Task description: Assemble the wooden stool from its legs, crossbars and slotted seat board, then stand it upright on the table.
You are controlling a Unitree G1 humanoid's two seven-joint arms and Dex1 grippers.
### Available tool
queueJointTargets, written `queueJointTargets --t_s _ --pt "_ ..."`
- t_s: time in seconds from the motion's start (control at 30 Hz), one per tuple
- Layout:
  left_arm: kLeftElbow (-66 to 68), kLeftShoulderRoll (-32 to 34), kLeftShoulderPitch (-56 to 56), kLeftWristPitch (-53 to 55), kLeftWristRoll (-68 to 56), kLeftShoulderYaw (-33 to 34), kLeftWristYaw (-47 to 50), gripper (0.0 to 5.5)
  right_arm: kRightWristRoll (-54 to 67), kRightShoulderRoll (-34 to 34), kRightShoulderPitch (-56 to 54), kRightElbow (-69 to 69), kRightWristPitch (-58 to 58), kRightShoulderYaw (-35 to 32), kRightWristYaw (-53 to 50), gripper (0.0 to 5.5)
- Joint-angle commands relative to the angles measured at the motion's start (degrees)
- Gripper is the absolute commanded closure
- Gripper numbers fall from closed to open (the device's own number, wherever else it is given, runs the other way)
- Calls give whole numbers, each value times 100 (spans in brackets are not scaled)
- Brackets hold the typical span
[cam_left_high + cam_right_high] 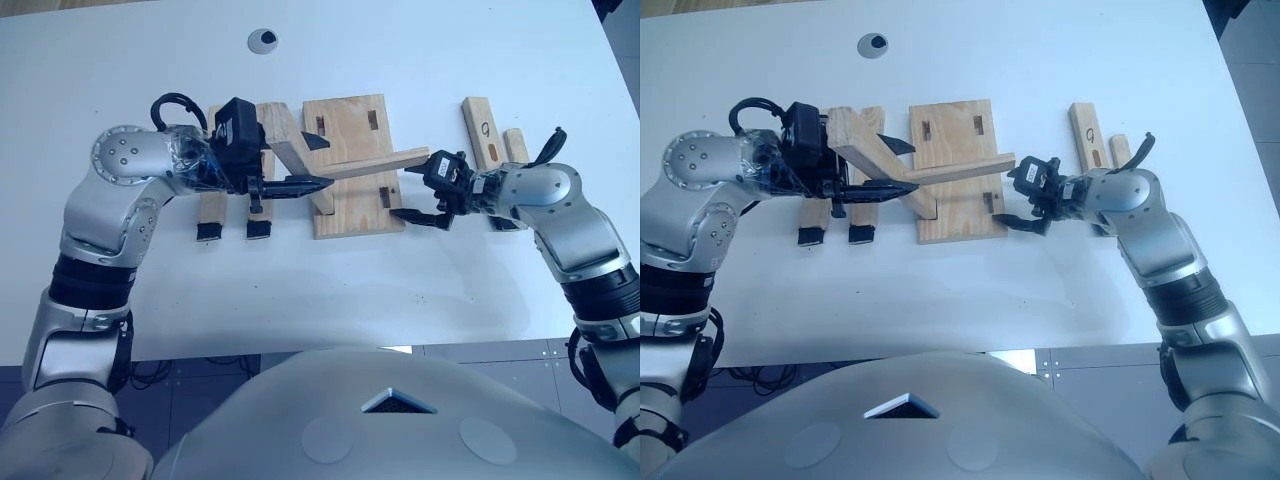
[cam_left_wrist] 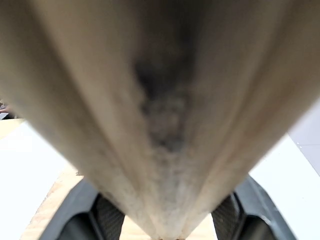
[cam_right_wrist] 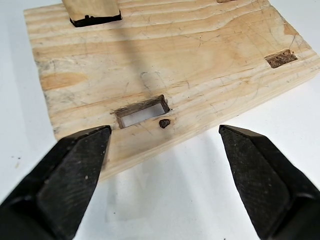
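Observation:
The slotted seat board (image 1: 350, 140) lies flat on the white table. Above its left part my left gripper (image 1: 322, 184) is shut on a wooden leg (image 1: 285, 140), which is tilted. A crossbar (image 1: 380, 164) sticks out of that leg, rightward over the board. In the left wrist view the held wood (image 2: 165, 100) sits between my dark fingers (image 2: 107, 215). My right gripper (image 1: 418, 193) stands open at the board's right edge, just under the crossbar's free end. Its fingers (image 3: 75, 170) straddle the board's (image 3: 165, 60) edge near a rectangular slot (image 3: 142, 111).
Two more legs (image 1: 210, 215) with black feet lie side by side left of the board. Two wooden pieces (image 1: 482, 130) lie at the right, behind my right arm. A round hole (image 1: 264, 40) is in the table at the back.

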Motion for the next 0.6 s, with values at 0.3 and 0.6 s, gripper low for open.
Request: queueJointTargets --t_s 0.3,0.6 --pt "1011 -6 505 481 683 -679 -77 349 -210 59 606 330 477 457 87 151" --pt "864 -87 261 881 199 23 161 262 -151 172 525 405 459 438 -16 151"
